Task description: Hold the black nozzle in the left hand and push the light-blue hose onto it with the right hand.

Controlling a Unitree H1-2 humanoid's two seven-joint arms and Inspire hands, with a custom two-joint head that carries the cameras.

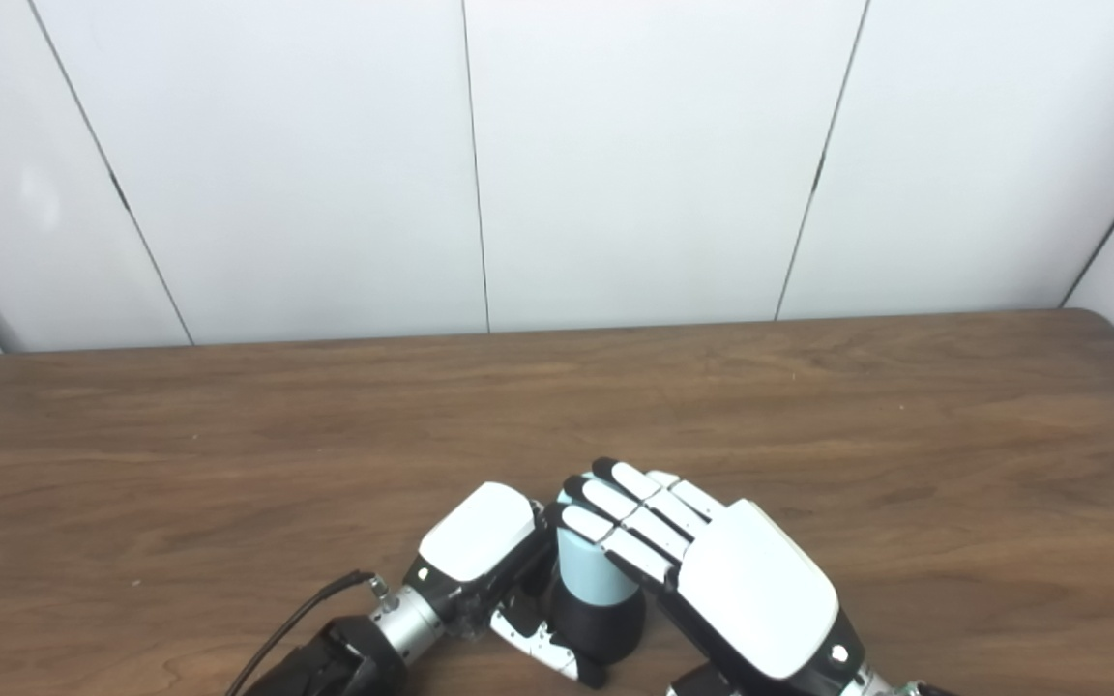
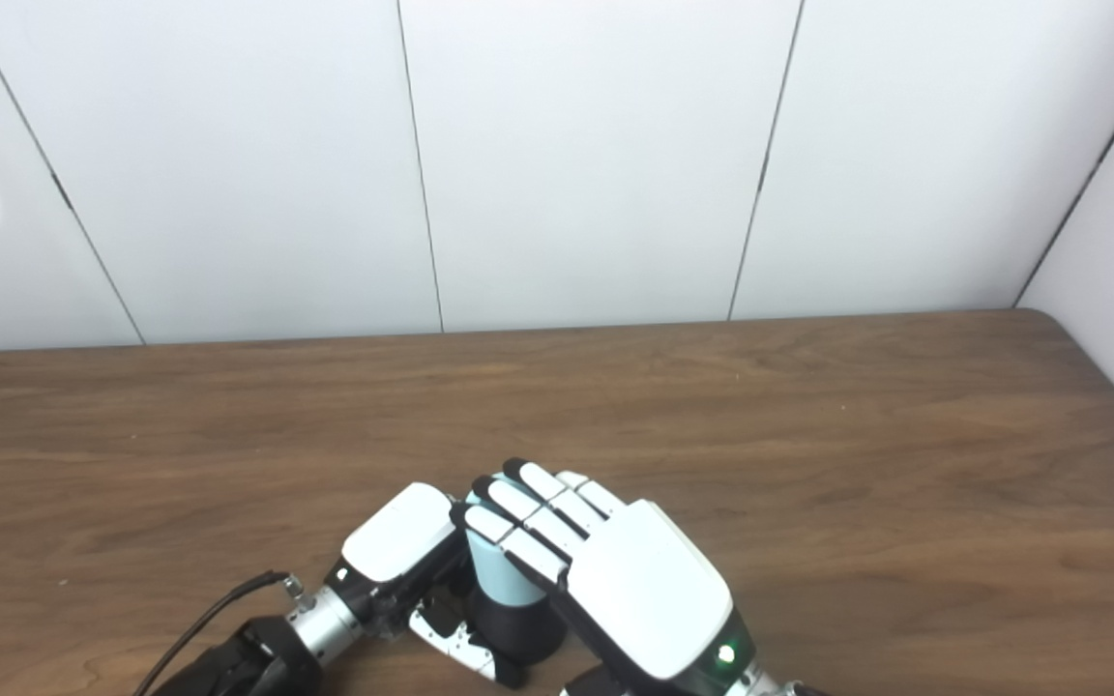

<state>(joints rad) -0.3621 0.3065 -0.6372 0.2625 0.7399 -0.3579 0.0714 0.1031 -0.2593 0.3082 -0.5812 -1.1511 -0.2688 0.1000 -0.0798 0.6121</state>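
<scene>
Wooden table (image 1: pixel 808 425), one light-blue hose (image 1: pixel 584 570) atop one black nozzle (image 1: pixel 600 623), the nozzle held by one robot hand, the other lying over the hose top.

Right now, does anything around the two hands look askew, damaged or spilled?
Nothing stands out. The light-blue hose stands upright in the black nozzle, in line with it. The left robot hand wraps the nozzle; the right robot hand lies over the hose top. The wooden table shows no spills.
</scene>
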